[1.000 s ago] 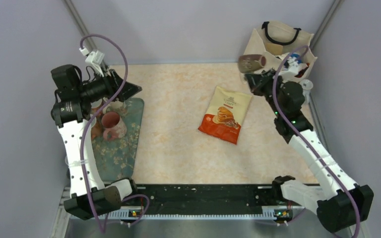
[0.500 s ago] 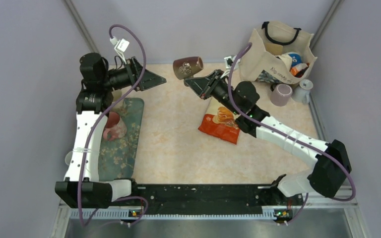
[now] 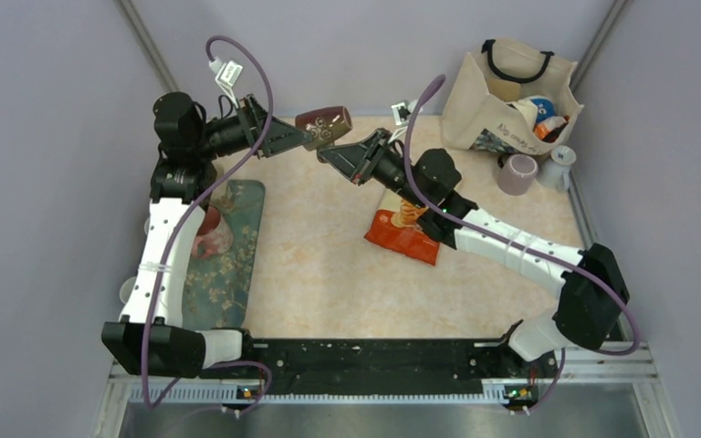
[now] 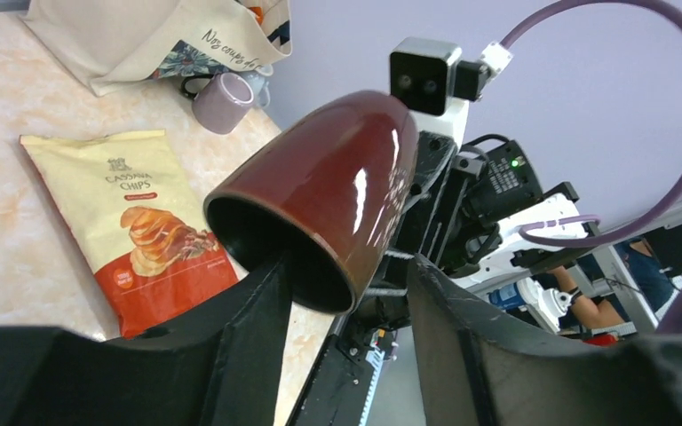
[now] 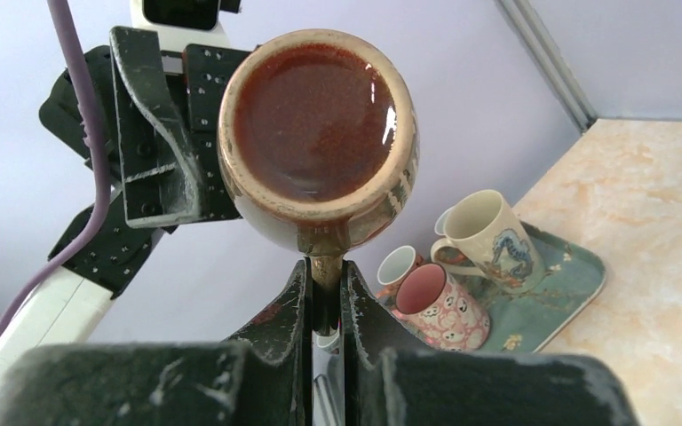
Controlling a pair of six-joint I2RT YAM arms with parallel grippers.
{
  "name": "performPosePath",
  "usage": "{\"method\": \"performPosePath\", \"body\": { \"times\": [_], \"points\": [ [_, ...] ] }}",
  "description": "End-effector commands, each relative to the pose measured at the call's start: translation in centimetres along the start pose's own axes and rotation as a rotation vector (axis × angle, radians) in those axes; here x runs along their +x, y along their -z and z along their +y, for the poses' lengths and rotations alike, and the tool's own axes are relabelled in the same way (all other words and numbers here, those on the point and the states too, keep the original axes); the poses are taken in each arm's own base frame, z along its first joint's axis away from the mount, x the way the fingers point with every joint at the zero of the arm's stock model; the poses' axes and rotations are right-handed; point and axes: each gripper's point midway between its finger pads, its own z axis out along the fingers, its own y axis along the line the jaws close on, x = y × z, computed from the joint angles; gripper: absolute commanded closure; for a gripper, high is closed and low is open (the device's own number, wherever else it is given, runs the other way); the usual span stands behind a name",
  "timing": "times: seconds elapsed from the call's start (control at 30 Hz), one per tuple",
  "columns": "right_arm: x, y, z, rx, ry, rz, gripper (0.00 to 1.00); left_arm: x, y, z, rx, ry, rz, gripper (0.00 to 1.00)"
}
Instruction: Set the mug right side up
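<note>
Our right gripper [image 5: 324, 277] clamps the handle of the brown mug [image 4: 329, 177], held sideways above the table. Our left gripper [image 4: 348, 271] stands half open, its fingers flanking the lower rim.

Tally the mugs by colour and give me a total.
Dark brown mug, held in the air: 1
Lilac mug: 1
Pale mug beside the lilac one: 1
Pink mug on the tray: 1
Cream mug with blue print, on the tray: 1
Small whitish mugs on the tray: 2
Orange-brown mug on the tray: 1
Total: 8
</note>
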Motion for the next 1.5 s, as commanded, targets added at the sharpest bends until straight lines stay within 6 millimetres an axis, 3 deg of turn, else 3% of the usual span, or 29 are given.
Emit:
{"method": "performPosePath", "body": {
  "times": [0.0,0.13,0.27,0.37,0.5,0.53,0.6,0.67,0.83,1.0,1.13,1.47],
  "points": [
    [-2.5,-1.0,4.8,-0.172,-0.040,-0.073,1.00,-1.7,-0.6,-1.8,0.059,-0.081,-0.046,0.48],
    [-1.4,-1.8,4.9,-0.196,-0.078,-0.042,1.00,-1.5,-1.1,-1.7,0.082,-0.052,-0.035,0.60],
    [-0.4,-2.3,4.0,-0.182,-0.102,-0.022,1.00,-1.4,-1.0,-2.1,0.100,-0.054,-0.028,0.99],
    [0.2,-2.5,2.9,-0.137,-0.095,-0.011,0.98,-0.8,-0.8,-0.9,0.038,-0.059,-0.020,1.00],
    [2.0,-2.3,-0.7,0.026,-0.027,0.058,0.44,-0.2,0.4,3.3,-0.204,-0.151,-0.001,1.00],
    [2.5,-2.0,-1.7,0.071,-0.007,0.078,0.30,0.0,1.4,5.5,-0.329,-0.200,0.016,1.00],
    [3.7,-1.2,-3.7,0.149,0.033,0.126,0.12,0.0,3.1,7.8,-0.469,-0.264,0.037,1.00],
    [4.6,-0.5,-4.8,0.192,0.044,0.157,0.03,0.2,4.9,10.0,-0.564,-0.296,0.056,1.00],
    [6.2,1.3,-6.9,0.282,0.086,0.230,0.01,2.6,9.6,16.0,-0.819,-0.391,0.247,1.00],
    [6.0,2.8,-8.1,0.345,0.172,0.250,0.01,6.3,13.6,22.5,-1.010,-0.365,0.551,1.00],
    [5.1,3.9,-8.6,0.382,0.253,0.249,0.01,8.6,14.5,25.5,-1.027,-0.295,0.716,1.00],
    [2.5,7.0,-10.0,0.489,0.362,0.218,0.01,12.1,16.7,31.8,-1.151,-0.165,0.998,1.00]
  ]
}}
